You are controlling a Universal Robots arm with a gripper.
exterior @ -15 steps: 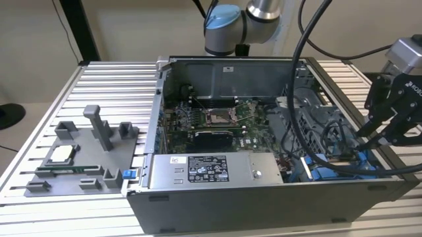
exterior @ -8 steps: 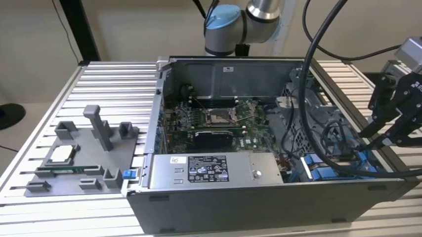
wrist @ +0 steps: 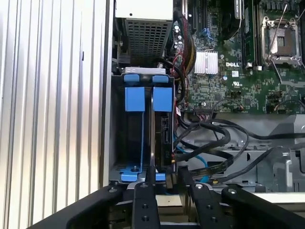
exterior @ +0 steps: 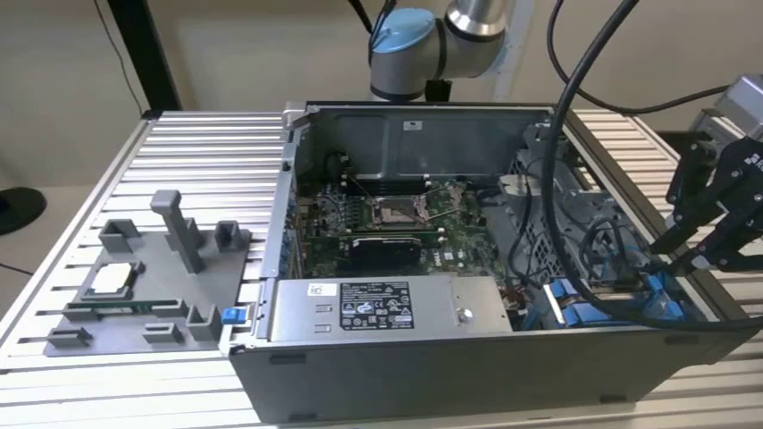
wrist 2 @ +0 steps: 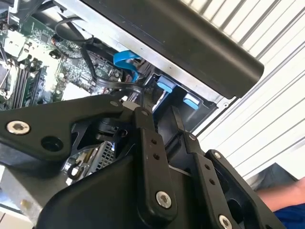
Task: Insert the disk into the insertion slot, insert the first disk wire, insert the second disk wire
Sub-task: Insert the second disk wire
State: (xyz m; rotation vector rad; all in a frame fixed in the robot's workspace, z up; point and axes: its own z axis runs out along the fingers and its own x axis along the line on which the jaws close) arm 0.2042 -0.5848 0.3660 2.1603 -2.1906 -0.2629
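- Your gripper [exterior: 667, 257] hangs at the right edge of the exterior view. It is over the lower right corner of the open computer case [exterior: 477, 380], with its tips angled down into the case.
- In both wrist views the black fingers [wrist: 145, 200] stand apart with a dark gap between them. You can see nothing clamped there, so read the hand as released.
- The insertion slot [wrist: 134, 99] lies straight ahead of the fingertips in the first wrist view. It is a grey bay against the case's side wall, with two bright blue tabs side by side at its far end.
- What looks like the disk [wrist: 165, 138] stands on edge inside that bay, under one of the blue tabs. Its dark connector face is turned toward the motherboard side.
- Black cables [wrist: 209, 138] and a thin light-blue wire [wrist: 190, 157] loop just beside that connector face. You cannot tell whether either one is plugged in.
- In the second wrist view a blue wire [wrist 2: 126, 59] curls above the fingertips, near two blue tabs on the case wall.
- In the exterior view the power-supply box [exterior: 381, 308] sits at the lower centre of the case, and the processor socket [exterior: 398, 212] lies above it.
- A grey fixture [exterior: 143, 286] rests on the slatted table [exterior: 203, 143] at the exterior view's left, well apart from the gripper.
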